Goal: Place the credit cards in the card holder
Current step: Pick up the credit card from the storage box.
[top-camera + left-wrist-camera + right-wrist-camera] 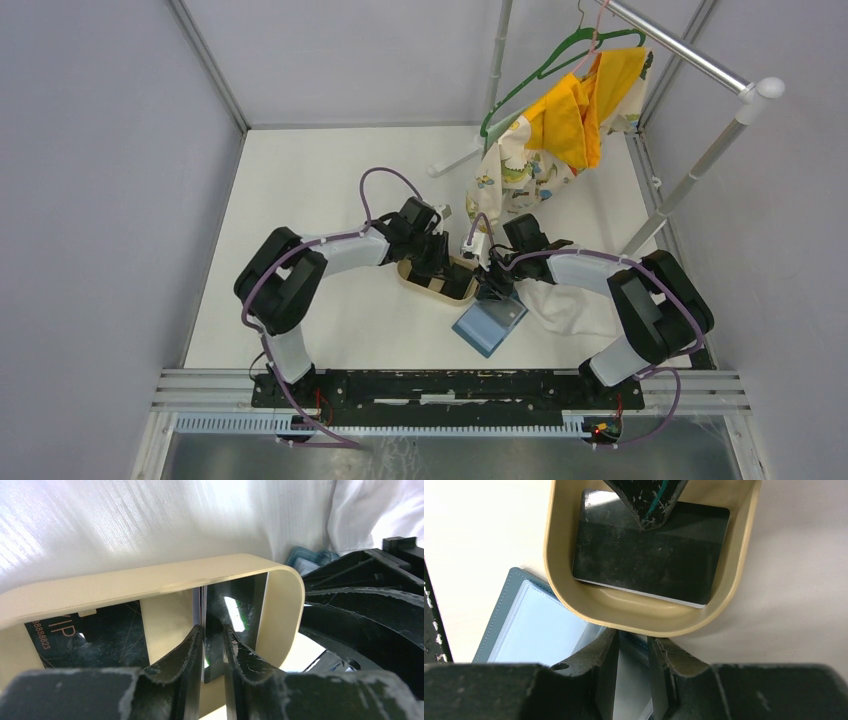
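Observation:
The tan oval tray holds the credit cards. My left gripper reaches into it and is nearly shut at the edge of a black card; the fingertips do not hold it yet. A second black card marked VIP lies to its left. The right wrist view shows the first black card in the tray. The blue card holder lies open by the tray. My right gripper is nearly closed on its inner sleeve.
A white cloth lies right of the card holder, under the right arm. A clothes rack with a yellow garment and green hangers stands at the back right. Grey walls enclose the white table.

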Robot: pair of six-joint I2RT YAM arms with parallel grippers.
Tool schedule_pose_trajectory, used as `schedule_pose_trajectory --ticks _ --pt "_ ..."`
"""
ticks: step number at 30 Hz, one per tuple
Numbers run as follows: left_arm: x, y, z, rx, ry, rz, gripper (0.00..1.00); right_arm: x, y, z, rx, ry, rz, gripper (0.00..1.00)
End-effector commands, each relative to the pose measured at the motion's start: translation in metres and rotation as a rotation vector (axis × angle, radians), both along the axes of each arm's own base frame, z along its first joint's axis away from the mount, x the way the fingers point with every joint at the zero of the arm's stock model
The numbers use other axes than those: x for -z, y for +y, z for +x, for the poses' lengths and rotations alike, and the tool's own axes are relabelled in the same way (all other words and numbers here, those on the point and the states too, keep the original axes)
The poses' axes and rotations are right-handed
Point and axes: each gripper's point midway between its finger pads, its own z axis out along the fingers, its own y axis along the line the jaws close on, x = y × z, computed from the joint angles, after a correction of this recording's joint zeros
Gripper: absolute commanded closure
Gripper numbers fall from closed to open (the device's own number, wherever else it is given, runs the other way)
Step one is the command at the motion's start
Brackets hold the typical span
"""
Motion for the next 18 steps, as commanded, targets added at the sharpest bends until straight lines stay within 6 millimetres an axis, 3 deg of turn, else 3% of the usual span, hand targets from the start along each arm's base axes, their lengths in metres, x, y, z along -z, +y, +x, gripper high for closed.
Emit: schedule_pose_trajectory --ticks 1,13,18 --pt "-0.0495 -0.0256 0.0008 0.018 -0.029 -0.182 0.74 -0.0137 0.0124 0.0094 -0.025 -0.040 0.046 0.67" --pt "-0.0486 -0.0277 -0.0014 0.020 -0.003 -0.218 0.74 -0.0132 0.0122 0.0095 -0.024 -0.039 0.045 0.67" --pt "-0.0440 -0.0308 -0.0057 0.040 0.024 -0.237 0.69 -0.0138 0.0125 0.0095 -0.026 -0.042 0.047 0.67"
